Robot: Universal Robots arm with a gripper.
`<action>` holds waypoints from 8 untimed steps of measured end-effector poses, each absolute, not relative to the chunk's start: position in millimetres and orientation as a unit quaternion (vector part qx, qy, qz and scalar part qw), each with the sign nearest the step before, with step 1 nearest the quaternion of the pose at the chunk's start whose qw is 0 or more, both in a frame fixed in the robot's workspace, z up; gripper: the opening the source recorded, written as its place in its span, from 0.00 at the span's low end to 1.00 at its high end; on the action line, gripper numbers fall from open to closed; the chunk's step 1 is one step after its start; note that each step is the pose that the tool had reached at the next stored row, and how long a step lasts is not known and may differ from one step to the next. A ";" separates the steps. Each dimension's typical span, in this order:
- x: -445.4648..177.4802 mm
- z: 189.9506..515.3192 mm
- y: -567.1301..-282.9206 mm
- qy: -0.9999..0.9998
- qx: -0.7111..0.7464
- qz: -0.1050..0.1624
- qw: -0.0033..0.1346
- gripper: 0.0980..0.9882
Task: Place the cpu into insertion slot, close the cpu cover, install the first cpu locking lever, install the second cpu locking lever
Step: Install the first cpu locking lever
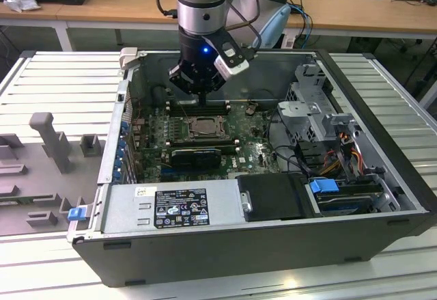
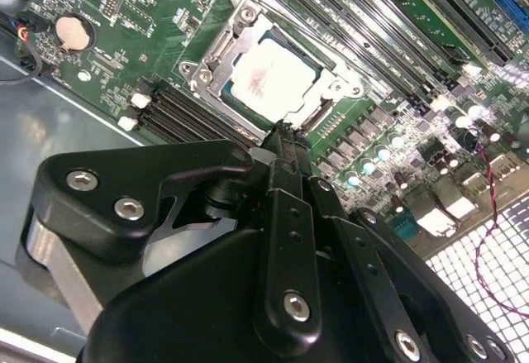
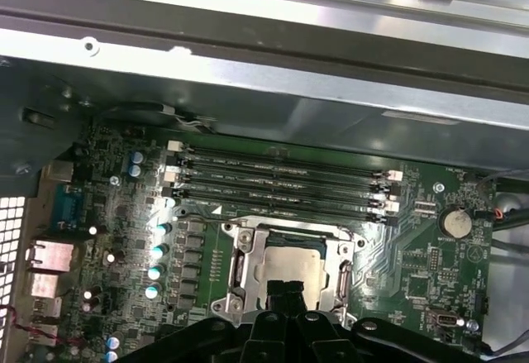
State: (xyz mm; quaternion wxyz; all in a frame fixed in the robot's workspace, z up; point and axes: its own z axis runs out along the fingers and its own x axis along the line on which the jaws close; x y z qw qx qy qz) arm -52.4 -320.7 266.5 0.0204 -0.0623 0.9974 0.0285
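- Quick status from my remote seat: the gripper (image 1: 203, 96) hangs straight above the insertion slot (image 1: 205, 128), inside the open computer case (image 1: 273, 226) that's lying on the bench (image 1: 382, 266).
- The cpu (image 2: 277, 78) is sitting flat in the slot, pale face up. The cpu cover (image 2: 216, 49) looks folded down around it, so the chip shows through the square window.
- The bit that matters is the line-up. In both wrist views the gripper's tips point right at the socket and land over one edge of the cover's window. So the cpu is directly below and just ahead of the tips, not off to either side.
- The tips aren't touching the cover but are above it.
- The gripper looks pinched narrow, fingers (image 3: 281, 297) pressed together, and I see nothing between them.
- The memory slots (image 3: 281, 181) run parallel to the socket edge on the motherboard (image 3: 430, 255), just beside the socket and clear of the gripper.
- The locking levers are too thin for me to tell if either one is latched.
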 end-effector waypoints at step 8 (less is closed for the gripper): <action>-58.2 266.5 -320.7 0.997 -0.062 0.028 0.020 0.01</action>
